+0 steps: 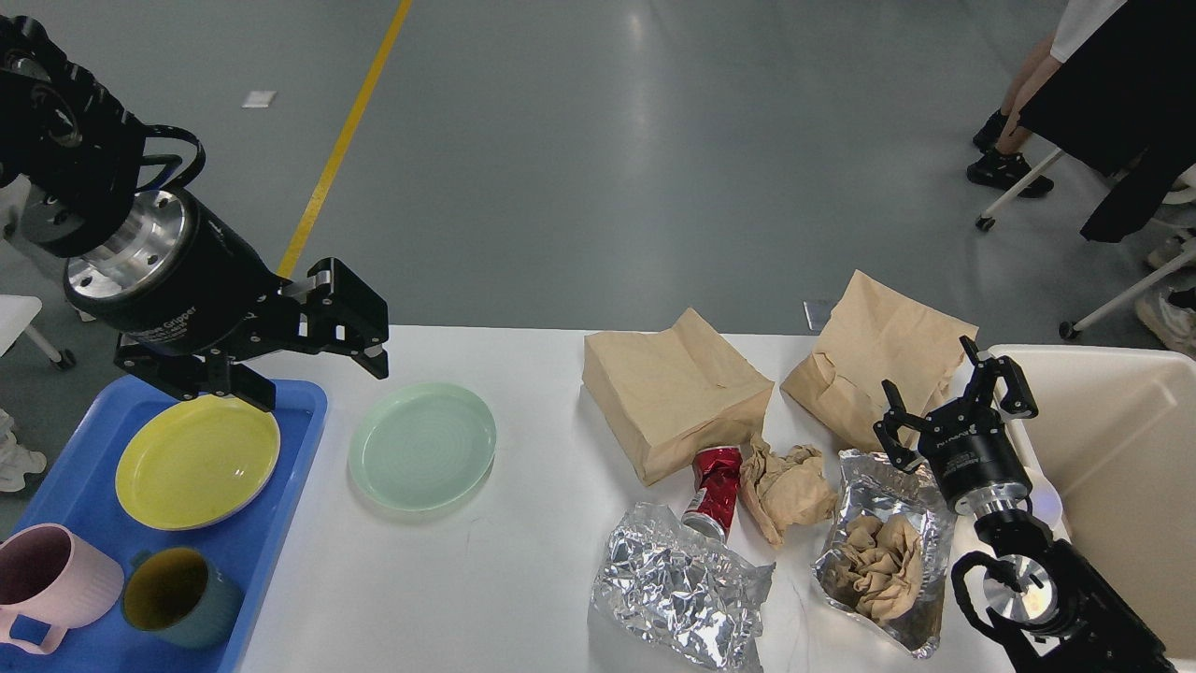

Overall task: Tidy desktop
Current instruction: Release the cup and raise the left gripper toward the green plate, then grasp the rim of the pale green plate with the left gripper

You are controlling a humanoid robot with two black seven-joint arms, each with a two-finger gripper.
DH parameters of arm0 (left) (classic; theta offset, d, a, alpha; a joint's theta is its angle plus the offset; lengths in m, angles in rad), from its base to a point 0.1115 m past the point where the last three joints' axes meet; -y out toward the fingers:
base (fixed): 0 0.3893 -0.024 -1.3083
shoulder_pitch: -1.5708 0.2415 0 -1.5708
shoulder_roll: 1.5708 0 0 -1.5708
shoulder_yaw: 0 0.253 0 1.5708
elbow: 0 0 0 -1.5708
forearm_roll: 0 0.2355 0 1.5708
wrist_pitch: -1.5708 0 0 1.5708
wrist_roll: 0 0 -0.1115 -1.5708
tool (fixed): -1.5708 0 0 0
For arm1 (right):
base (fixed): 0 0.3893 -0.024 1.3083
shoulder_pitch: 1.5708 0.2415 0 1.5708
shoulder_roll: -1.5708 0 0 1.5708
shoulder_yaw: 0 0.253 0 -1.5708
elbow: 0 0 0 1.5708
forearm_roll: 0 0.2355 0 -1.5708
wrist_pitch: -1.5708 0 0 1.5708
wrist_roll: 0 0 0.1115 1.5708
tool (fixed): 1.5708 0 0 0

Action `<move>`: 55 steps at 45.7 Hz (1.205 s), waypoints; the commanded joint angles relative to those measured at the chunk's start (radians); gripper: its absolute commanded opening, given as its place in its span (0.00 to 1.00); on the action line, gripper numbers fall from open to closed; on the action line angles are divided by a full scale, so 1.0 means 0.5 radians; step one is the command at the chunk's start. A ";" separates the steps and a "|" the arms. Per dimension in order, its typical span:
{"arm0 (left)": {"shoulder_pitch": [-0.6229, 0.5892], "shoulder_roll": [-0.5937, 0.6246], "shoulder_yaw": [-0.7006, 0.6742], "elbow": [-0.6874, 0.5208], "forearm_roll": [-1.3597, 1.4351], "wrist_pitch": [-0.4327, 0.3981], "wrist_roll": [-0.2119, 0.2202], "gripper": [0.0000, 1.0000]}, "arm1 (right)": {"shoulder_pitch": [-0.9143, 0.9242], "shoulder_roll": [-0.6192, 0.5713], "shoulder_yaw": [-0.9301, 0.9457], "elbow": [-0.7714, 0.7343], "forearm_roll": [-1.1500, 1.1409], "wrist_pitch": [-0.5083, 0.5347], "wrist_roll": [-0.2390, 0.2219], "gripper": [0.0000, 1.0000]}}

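Counting items: two plates, a yellow plate in the blue tray and a green plate bare on the desktop. Two mugs in the tray, a pink mug and a teal mug, both upright. Two brown paper bags, one near bag at center and one far bag at 3 o'clock of it. Two foil pieces: a crumpled foil sheet and a foil tray holding crumpled paper. One crushed red can, one brown paper wad touching it at its 3 o'clock.

Desktop fills the lower half of view, long axis running 9 to 3 o'clock, far edge toward 12. Tray sits at its 9 o'clock end, cream bin just off its 3 o'clock end.

Left gripper hangs above the tray's far corner, fingers spread, holding nothing. Right gripper is by the far bag, fingers apart, empty.

Surface is smooth white. Room: grey glossy floor with a yellow line; people's legs and chair legs at 2 o'clock.
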 commanded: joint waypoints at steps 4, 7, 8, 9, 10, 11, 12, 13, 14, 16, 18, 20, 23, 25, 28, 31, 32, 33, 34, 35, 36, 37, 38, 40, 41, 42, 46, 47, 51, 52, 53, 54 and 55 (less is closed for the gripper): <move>0.018 -0.015 -0.049 0.015 0.012 0.002 0.024 0.96 | 0.000 -0.001 0.000 0.000 0.000 0.000 0.000 1.00; 0.051 -0.015 -0.043 0.015 0.015 0.012 0.024 0.96 | 0.000 -0.001 0.000 0.000 0.000 0.000 0.000 1.00; 0.064 -0.018 -0.043 0.015 0.015 0.009 0.024 0.96 | 0.000 0.002 0.000 0.003 0.000 0.000 0.000 1.00; 0.076 -0.018 -0.043 0.015 0.015 0.009 0.024 0.96 | 0.000 -0.001 0.000 0.003 0.000 0.000 0.000 1.00; 0.091 -0.018 -0.043 0.018 0.015 0.009 0.018 0.96 | 0.000 -0.001 0.000 0.003 0.000 0.000 0.000 1.00; 0.113 -0.018 -0.040 0.021 0.015 0.009 0.006 0.96 | 0.000 0.002 0.000 0.003 0.000 0.000 0.000 1.00; 0.140 -0.018 -0.037 0.024 0.015 0.012 0.006 0.96 | 0.000 -0.001 0.000 0.003 0.000 0.000 0.000 1.00; 0.171 -0.018 -0.043 0.033 0.015 0.015 0.012 0.96 | 0.000 -0.001 0.000 0.000 0.000 0.000 0.000 1.00; 0.195 -0.018 -0.052 0.043 0.015 0.024 0.018 0.96 | 0.000 0.002 0.000 0.003 0.000 0.000 0.000 1.00; 0.251 -0.015 -0.061 0.076 0.012 0.036 -0.003 0.96 | 0.000 -0.001 0.000 0.003 0.000 0.000 0.000 1.00; 0.309 -0.015 -0.076 0.116 0.012 0.051 -0.009 0.96 | 0.000 0.002 0.000 0.003 0.000 0.000 0.000 1.00; 0.392 -0.015 -0.110 0.153 0.012 0.073 -0.006 0.96 | 0.000 0.002 0.000 0.003 0.000 0.000 0.000 1.00; 0.505 -0.012 -0.141 0.205 0.009 0.116 -0.009 0.96 | 0.000 -0.001 0.000 0.000 0.000 0.000 0.000 1.00; 0.573 -0.003 -0.147 0.251 -0.004 0.159 -0.003 0.96 | 0.000 -0.001 0.000 0.000 0.000 0.000 0.000 1.00; 0.692 0.012 -0.159 0.331 -0.025 0.220 0.003 0.96 | 0.000 0.002 0.000 0.003 0.000 0.000 0.000 1.00; 0.842 -0.006 -0.181 0.435 -0.129 0.281 0.021 0.96 | 0.000 -0.001 0.000 0.003 0.000 0.000 0.000 1.00; 0.901 -0.015 -0.199 0.472 -0.187 0.300 0.034 0.96 | -0.003 0.002 0.000 0.003 0.000 0.000 0.000 1.00; 0.956 -0.021 -0.218 0.509 -0.252 0.318 0.052 0.96 | 0.000 0.002 0.000 0.003 0.000 0.000 0.000 1.00; 1.008 -0.027 -0.227 0.536 -0.313 0.334 0.086 0.96 | 0.000 0.002 0.000 0.000 0.000 0.000 0.000 1.00; 1.051 -0.034 -0.239 0.558 -0.368 0.352 0.128 0.96 | 0.000 -0.001 0.000 0.003 0.000 0.000 0.000 1.00; 1.091 -0.043 -0.248 0.579 -0.424 0.373 0.180 0.96 | 0.000 -0.001 0.000 0.003 0.000 0.000 0.000 1.00; 1.131 -0.049 -0.258 0.598 -0.470 0.401 0.236 0.96 | 0.000 0.002 0.000 0.000 0.000 0.000 0.000 1.00; 1.168 -0.052 -0.267 0.619 -0.519 0.438 0.294 0.96 | 0.000 -0.001 0.000 0.003 0.000 0.000 0.000 1.00; 1.251 -0.037 -0.310 0.656 -0.608 0.505 0.377 0.96 | 0.000 -0.001 0.000 0.003 0.000 0.000 0.000 1.00; 1.300 -0.031 -0.337 0.671 -0.639 0.536 0.399 0.96 | 0.000 -0.001 0.000 0.003 0.000 0.000 0.000 1.00; 1.352 -0.024 -0.368 0.690 -0.660 0.567 0.402 0.96 | 0.000 0.002 0.000 0.003 0.000 0.000 0.000 1.00; 1.551 -0.006 -0.460 0.757 -0.663 0.677 0.380 0.96 | 0.000 -0.001 0.000 0.003 0.000 0.000 0.000 1.00; 1.591 -0.006 -0.475 0.773 -0.663 0.683 0.380 0.96 | 0.000 -0.001 0.000 0.003 0.000 0.000 0.000 1.00; 1.742 0.022 -0.534 0.800 -0.660 0.705 0.390 0.96 | 0.000 0.002 0.000 0.003 0.000 0.000 0.000 1.00; 1.778 0.031 -0.537 0.806 -0.660 0.708 0.390 0.96 | 0.000 0.002 0.000 0.000 0.000 0.000 0.000 1.00; 1.812 0.043 -0.540 0.810 -0.660 0.708 0.387 0.96 | 0.000 -0.001 0.000 0.003 0.000 0.000 0.000 1.00; 1.843 0.055 -0.543 0.813 -0.660 0.708 0.380 0.96 | -0.003 -0.001 0.003 0.003 0.000 0.000 0.000 1.00; 1.867 0.061 -0.549 0.822 -0.663 0.708 0.377 0.96 | -0.003 0.002 0.000 0.003 0.000 0.000 0.000 1.00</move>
